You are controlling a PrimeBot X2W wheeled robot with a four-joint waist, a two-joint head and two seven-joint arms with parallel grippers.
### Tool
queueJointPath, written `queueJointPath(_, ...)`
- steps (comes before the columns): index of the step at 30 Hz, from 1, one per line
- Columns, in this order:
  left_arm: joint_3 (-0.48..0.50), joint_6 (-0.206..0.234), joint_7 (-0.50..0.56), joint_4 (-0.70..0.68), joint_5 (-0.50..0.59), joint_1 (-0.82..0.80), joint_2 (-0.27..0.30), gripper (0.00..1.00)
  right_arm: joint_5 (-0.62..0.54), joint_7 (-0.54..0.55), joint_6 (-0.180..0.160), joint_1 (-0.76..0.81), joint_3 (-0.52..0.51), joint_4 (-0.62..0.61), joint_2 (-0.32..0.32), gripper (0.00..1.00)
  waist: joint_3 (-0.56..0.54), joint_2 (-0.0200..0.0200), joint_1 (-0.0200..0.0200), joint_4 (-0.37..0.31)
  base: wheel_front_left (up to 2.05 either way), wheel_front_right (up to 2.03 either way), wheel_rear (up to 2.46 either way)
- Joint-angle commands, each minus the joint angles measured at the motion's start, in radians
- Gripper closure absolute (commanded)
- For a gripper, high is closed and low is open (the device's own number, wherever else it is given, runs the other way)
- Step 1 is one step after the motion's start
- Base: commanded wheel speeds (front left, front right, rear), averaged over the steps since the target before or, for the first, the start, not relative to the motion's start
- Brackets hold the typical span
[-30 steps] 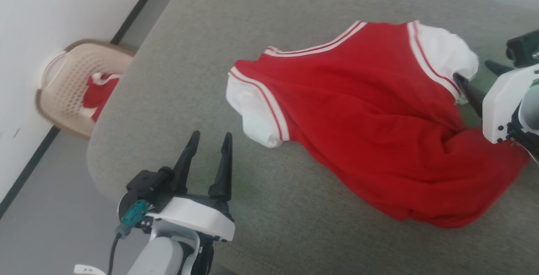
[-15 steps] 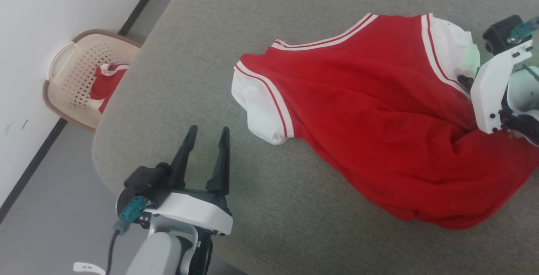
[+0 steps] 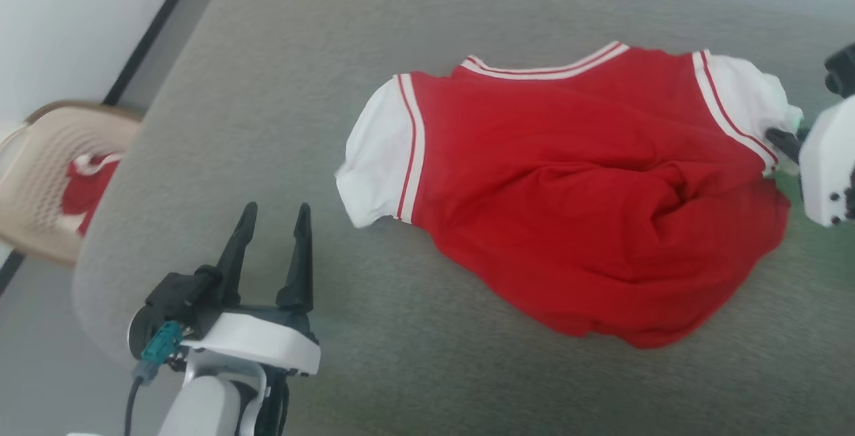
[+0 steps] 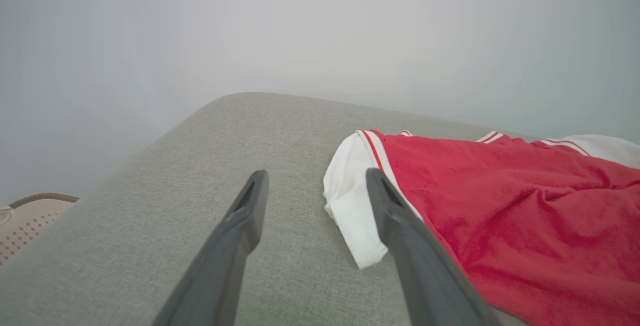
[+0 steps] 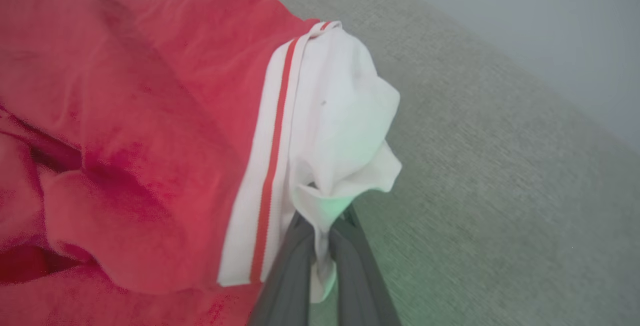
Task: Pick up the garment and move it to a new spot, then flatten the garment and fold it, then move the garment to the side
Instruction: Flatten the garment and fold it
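Observation:
The garment (image 3: 574,189), a red jersey with white sleeves and striped trim, lies rumpled on the grey padded surface (image 3: 280,89), plain side up. My right gripper (image 5: 322,228) is shut on the garment's white right-hand sleeve (image 5: 345,131), the fabric pinched between its dark fingers; from the head camera that gripper (image 3: 778,139) sits at the picture's right edge. My left gripper (image 3: 274,222) hangs open near the surface's front left, short of the other white sleeve (image 3: 374,155). In the left wrist view its fingers (image 4: 250,206) spread wide, the sleeve (image 4: 350,201) just beyond them.
A beige perforated laundry basket (image 3: 40,175) holding another red-and-white piece of clothing (image 3: 87,182) stands on the floor at the left, by the white wall. The padded surface's rounded left edge (image 3: 100,276) drops to the grey floor. Bare grey surface stretches behind and before the garment.
My right gripper has closed on the white right-hand sleeve and pulled it rightward, spreading the top of the garment. The camera has swung, shifting the whole picture. The left gripper stays open.

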Motion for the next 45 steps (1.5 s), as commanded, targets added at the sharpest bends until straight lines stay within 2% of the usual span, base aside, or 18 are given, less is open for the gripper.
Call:
queueJointPath(1, 0.004, 0.0, -0.004, -0.004, 0.006, 0.012, 0.006, 0.0, 0.012, -0.004, -0.002, 0.023, -0.003, -0.015, -0.017, 1.0, -0.023, 0.0, 0.0, -0.038, 0.0, 0.0, 0.0)
queueJointPath(10, 0.01, 0.01, 0.018, -0.003, 0.007, 0.009, 0.035, 0.0, 0.101, 0.011, -0.002, 0.192, -0.06, -0.117, -0.106, 1.0, -0.054, 0.0, 0.0, -0.109, 0.0, 0.0, 0.0)
queueJointPath(13, 0.006, 0.012, 0.025, -0.005, 0.005, 0.009, 0.039, 0.0, 0.097, -0.017, -0.002, 0.252, -0.085, -0.104, -0.105, 1.0, -0.056, 0.0, 0.0, -0.121, 0.0, 0.0, 0.0)
queueJointPath(18, 0.008, 0.012, 0.03, -0.007, -0.003, -0.001, 0.046, 0.0, 0.088, -0.052, -0.002, 0.298, -0.112, -0.04, -0.045, 0.99, -0.051, 0.0, 0.0, -0.14, 0.0, 0.0, 0.0)
queueJointPath(19, 0.007, 0.011, 0.033, -0.007, -0.003, -0.004, 0.046, 0.0, 0.085, -0.058, -0.002, 0.297, -0.117, -0.025, -0.031, 0.54, -0.05, 0.0, 0.0, -0.144, 0.0, 0.0, 0.0)
queueJointPath(20, 0.007, 0.01, 0.037, -0.007, -0.003, -0.007, 0.049, 0.0, 0.081, -0.056, -0.002, 0.295, -0.116, -0.01, -0.018, 0.0, -0.051, 0.0, 0.0, -0.148, 0.0, 0.0, 0.0)
queueJointPath(23, 0.009, 0.009, 0.047, -0.009, -0.008, -0.012, 0.061, 0.0, 0.08, -0.053, -0.002, 0.284, -0.121, 0.0, 0.012, 0.0, -0.053, 0.0, 0.0, -0.166, 0.0, 0.0, 0.0)
queueJointPath(30, 0.025, -0.007, 0.105, -0.029, -0.037, -0.032, 0.1, 0.0, 0.071, -0.104, -0.002, 0.263, -0.174, -0.048, 0.019, 0.0, -0.065, 0.0, 0.0, -0.229, 0.0, 0.0, 0.0)
queueJointPath(37, 0.041, -0.019, 0.182, -0.052, -0.061, -0.067, 0.148, 0.0, 0.04, -0.204, -0.001, 0.3, -0.262, -0.114, 0.023, 0.0, -0.078, 0.0, 0.0, -0.294, 0.0, 0.0, 0.0)
queueJointPath(45, 0.058, -0.044, 0.32, -0.039, -0.089, -0.142, 0.234, 0.0, -0.096, -0.405, -0.001, 0.369, -0.443, -0.21, 0.096, 0.0, -0.077, 0.0, 0.0, -0.396, 0.0, 0.0, 0.0)
